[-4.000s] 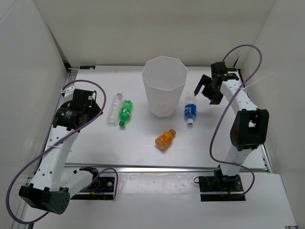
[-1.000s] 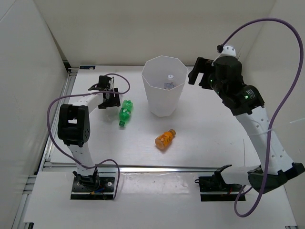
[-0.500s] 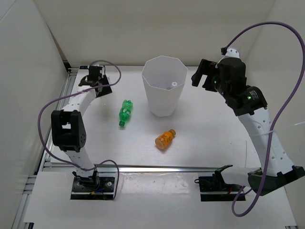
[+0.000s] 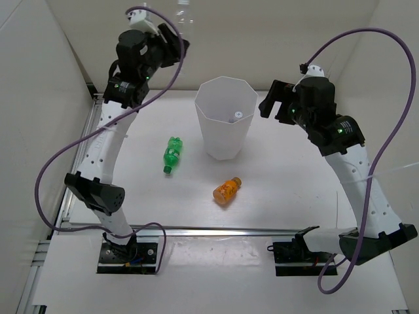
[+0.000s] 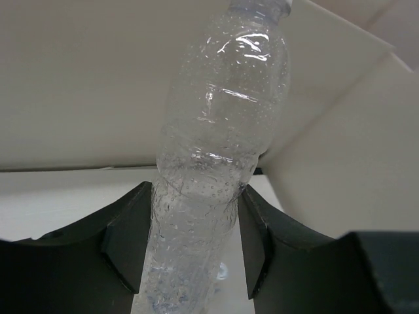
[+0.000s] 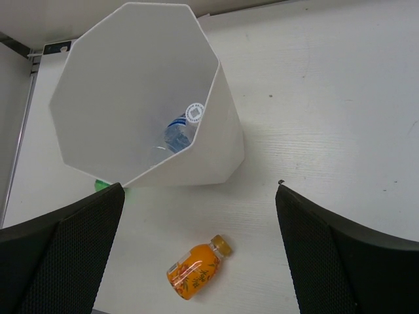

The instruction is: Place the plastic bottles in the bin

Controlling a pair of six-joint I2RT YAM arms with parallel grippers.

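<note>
My left gripper is raised high at the back left, shut on a clear plastic bottle that points up from the jaws. In the left wrist view this bottle is squeezed between both black fingers. The tall white bin stands in the middle of the table, with a blue-labelled bottle lying inside. A green bottle lies left of the bin and an orange bottle in front of it. My right gripper hovers open, right of the bin, above the table.
White walls close in the table on the left, back and right. A metal rail runs along the near edge, with both arm bases on its near side. Purple cables loop off each arm.
The left arm has swung from low over the table's left side to high in the air, carrying the clear bottle up. The right arm has risen too.
</note>
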